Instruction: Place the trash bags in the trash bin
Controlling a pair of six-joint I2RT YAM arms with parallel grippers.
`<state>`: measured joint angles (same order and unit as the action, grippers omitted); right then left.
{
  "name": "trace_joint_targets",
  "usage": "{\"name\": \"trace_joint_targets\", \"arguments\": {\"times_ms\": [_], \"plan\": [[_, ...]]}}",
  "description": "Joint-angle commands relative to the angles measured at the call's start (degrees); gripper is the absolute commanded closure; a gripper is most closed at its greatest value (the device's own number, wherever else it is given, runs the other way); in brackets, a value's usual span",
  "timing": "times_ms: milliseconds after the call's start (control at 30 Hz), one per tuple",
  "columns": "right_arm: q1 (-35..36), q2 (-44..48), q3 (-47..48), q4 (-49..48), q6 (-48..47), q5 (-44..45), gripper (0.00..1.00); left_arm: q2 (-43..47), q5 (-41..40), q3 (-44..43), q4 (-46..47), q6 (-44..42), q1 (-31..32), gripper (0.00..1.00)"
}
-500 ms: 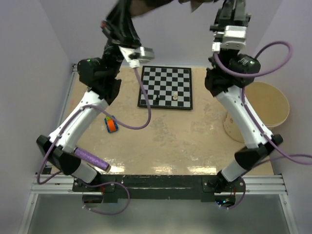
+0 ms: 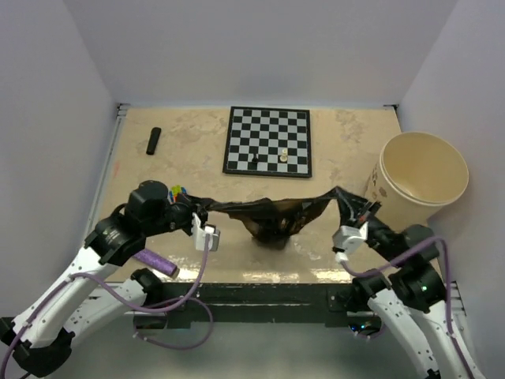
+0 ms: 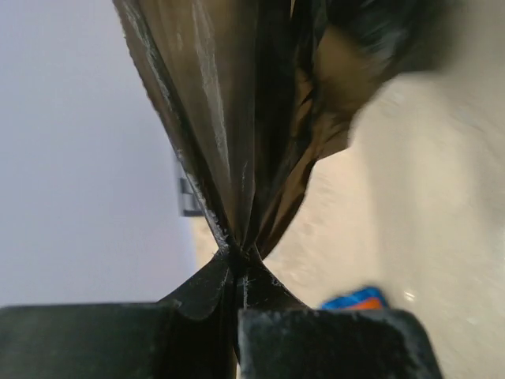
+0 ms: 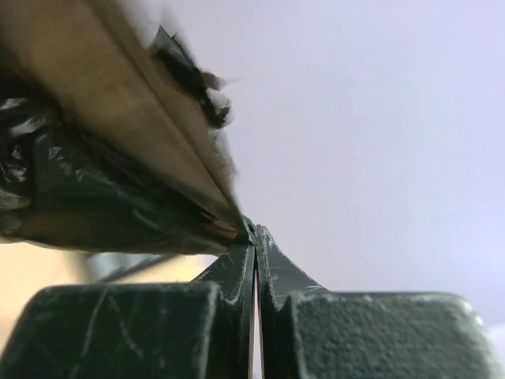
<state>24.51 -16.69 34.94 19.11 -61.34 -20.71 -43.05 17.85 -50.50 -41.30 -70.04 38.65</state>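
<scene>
A black trash bag (image 2: 272, 219) hangs stretched between my two grippers, sagging in a wrinkled bunch low over the near middle of the table. My left gripper (image 2: 199, 208) is shut on its left end, and the film fans out from the pinched tips (image 3: 237, 264) in the left wrist view. My right gripper (image 2: 342, 197) is shut on the right end, with the bag (image 4: 95, 181) spreading left from the tips (image 4: 254, 237). The cream trash bin (image 2: 424, 178) stands upright at the right, just beyond the right gripper. A short black roll (image 2: 153, 140) lies at the far left.
A chessboard (image 2: 268, 140) with a few pieces lies at the back centre. A purple roll (image 2: 154, 261) rests near the front left edge under the left arm. A small blue and orange toy (image 2: 178, 191) sits by the left gripper. White walls close in on three sides.
Both arms have come down from high at the back to low near the front. The bag, earlier lifted out of the top of the view, now hangs stretched between the grippers.
</scene>
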Motion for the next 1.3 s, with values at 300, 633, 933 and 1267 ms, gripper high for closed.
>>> {"name": "trace_joint_targets", "arguments": {"times_ms": [300, 633, 933, 1267], "plan": [[0.1, -48.42, 33.25, -6.11, 29.78, 3.68, 1.0, -13.47, 1.68, -9.62, 13.93, 35.02, -0.51, 1.0], [0.1, -54.41, 36.25, -11.21, 44.79, 5.04, 0.58, -15.22, -4.05, -5.67, 25.91, 60.0, -6.39, 1.0], [-0.25, -56.0, 41.27, 3.29, 56.23, 4.89, 0.33, -16.71, -6.5, -1.27, 31.54, 74.43, -10.26, 1.0], [-0.96, -55.11, 25.01, -0.2, 70.2, -12.4, 0.3, -16.63, -6.87, -0.13, 30.5, 75.84, -12.02, 1.0]]}}
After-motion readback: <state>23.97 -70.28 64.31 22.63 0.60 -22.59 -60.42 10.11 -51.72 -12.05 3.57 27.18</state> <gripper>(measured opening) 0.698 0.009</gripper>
